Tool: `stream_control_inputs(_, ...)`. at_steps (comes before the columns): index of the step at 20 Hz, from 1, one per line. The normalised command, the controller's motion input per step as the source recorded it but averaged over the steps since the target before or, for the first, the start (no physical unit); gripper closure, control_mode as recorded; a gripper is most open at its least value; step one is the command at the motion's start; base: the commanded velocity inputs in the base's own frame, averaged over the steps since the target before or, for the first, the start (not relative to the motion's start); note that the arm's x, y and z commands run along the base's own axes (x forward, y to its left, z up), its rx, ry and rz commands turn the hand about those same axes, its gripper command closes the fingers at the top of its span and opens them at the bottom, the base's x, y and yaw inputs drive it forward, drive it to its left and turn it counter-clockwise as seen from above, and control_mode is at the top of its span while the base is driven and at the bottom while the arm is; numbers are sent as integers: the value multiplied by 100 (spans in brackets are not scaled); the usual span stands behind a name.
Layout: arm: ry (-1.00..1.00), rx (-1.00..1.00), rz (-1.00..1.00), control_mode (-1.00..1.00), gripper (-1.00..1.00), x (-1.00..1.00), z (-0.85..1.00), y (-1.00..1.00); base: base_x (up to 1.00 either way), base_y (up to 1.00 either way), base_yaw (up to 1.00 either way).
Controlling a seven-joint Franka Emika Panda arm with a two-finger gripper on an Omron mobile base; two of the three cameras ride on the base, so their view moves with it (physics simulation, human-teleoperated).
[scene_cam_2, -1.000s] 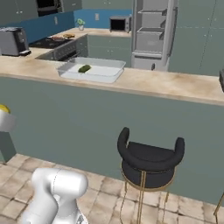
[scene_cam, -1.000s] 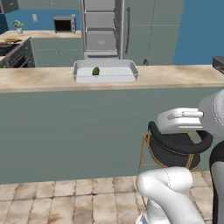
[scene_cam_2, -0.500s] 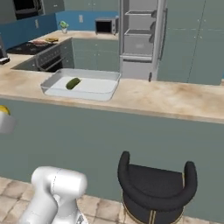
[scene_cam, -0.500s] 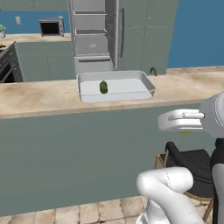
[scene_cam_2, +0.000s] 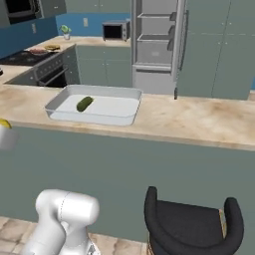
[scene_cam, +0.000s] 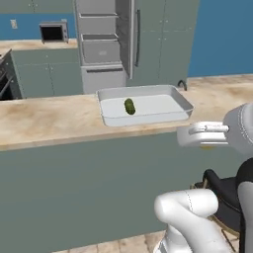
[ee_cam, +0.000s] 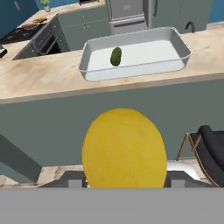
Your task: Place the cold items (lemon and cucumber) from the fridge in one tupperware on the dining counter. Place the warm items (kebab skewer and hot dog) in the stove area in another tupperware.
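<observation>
Dining counter: a long beige stone-patterned top over a grey-green front panel, running across the left base view, the right base view and the hand view. Its surface around the tray is bare.

Tupperware: a shallow white rectangular tray resting on the counter top, at about 12 o'clock in the left base view and 11 o'clock in the right base view. The cucumber lies inside it, left of the tray's centre and apart from its walls; also seen in the hand view.

Lemon: yellow, large in the hand view at 6 o'clock, seated between the fingers of the gripper, which is closed around it. It is held in front of the counter, above the level of the top.

Room: an open fridge with bare shelves stands behind the counter at 12 o'clock. A microwave sits on the rear worktop, with a stove at 10 o'clock in the right base view. A black stool stands on the tiled floor at 5 o'clock before the counter.
</observation>
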Motion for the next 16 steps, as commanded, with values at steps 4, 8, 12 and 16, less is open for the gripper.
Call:
stream_control_inputs(4,0,0,0,100,100,0,0,0,62,18,-4)
stream_control_inputs(8,0,0,0,100,100,0,0,0,65,13,-21)
stream_control_inputs(12,0,0,0,100,100,0,0,0,21,0,-11)
stream_control_inputs(16,0,0,0,100,100,0,0,0,36,-5,-3)
